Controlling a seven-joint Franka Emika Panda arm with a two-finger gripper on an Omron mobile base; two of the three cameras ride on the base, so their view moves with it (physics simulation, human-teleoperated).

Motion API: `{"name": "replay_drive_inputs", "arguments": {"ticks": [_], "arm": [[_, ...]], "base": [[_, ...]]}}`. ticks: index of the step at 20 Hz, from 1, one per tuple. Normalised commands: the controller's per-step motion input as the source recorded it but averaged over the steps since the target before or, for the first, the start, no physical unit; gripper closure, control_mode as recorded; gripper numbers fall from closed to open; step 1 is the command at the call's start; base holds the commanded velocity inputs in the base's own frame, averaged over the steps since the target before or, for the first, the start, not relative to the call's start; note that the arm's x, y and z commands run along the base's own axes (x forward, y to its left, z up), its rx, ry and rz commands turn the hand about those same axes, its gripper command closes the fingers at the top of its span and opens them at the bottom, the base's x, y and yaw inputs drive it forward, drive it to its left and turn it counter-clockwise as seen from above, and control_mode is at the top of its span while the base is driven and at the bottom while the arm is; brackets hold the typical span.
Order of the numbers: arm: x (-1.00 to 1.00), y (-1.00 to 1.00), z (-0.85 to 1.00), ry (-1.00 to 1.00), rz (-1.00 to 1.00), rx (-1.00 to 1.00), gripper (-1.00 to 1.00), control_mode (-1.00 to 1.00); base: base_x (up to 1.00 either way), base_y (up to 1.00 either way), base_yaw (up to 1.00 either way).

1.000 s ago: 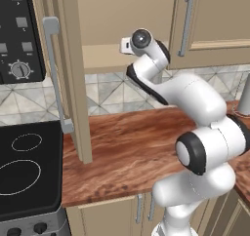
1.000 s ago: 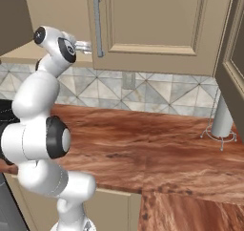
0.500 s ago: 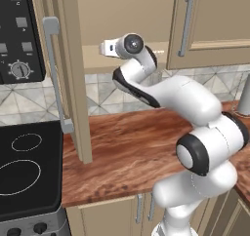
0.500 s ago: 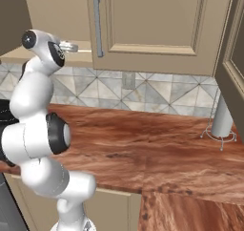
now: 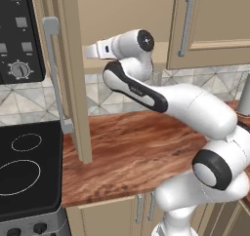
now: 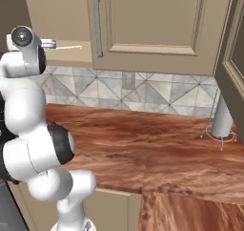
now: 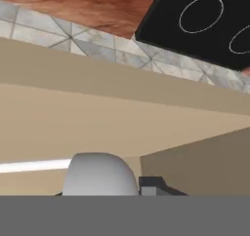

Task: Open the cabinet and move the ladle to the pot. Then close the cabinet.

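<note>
The rounded bowl is what the gripper (image 6: 49,44) has: its jaws are wide apart on the ladle (image 6: 69,47), low inside the open half of the cabinet (image 5: 73,69). Swung out carelessly, the ladle could strike the open door, or twist loose and drop onto the counter (image 5: 136,147).

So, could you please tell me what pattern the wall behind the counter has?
The backsplash is grey tile in diamond and triangle shapes, clearest in the right base view.

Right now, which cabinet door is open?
The left cabinet door, beside the stove: it stands edge-on, swung out over the counter. The right cabinet door sits flush, shut.
</note>
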Motion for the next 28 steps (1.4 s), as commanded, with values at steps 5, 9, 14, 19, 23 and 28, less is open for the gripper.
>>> {"name": "replay_drive_inputs", "arguments": {"ticks": [5,9,14,19,23,28], "arm": [[-1.00,0.09,0.30,-0.03,0.29,-0.01,1.00,-1.00],[-1.00,0.01,0.29,-0.03,0.20,-0.08,1.00,-1.00],[-1.00,0.00,0.08,0.01,0.05,-0.11,1.00,-1.00],[-1.00,0.00,0.00,0.10,0.00,-0.08,1.00,-1.00],[-1.00,-0.01,0.00,0.13,-0.01,-0.07,1.00,-1.00],[-0.93,-0.29,-0.01,0.09,-0.10,-0.08,1.00,-1.00]], "base": [[0.00,0.00,0.00],[0.00,0.00,0.00],[0.00,0.00,0.00],[0.00,0.00,0.00],[0.00,0.00,0.00],[0.00,0.00,0.00]]}}
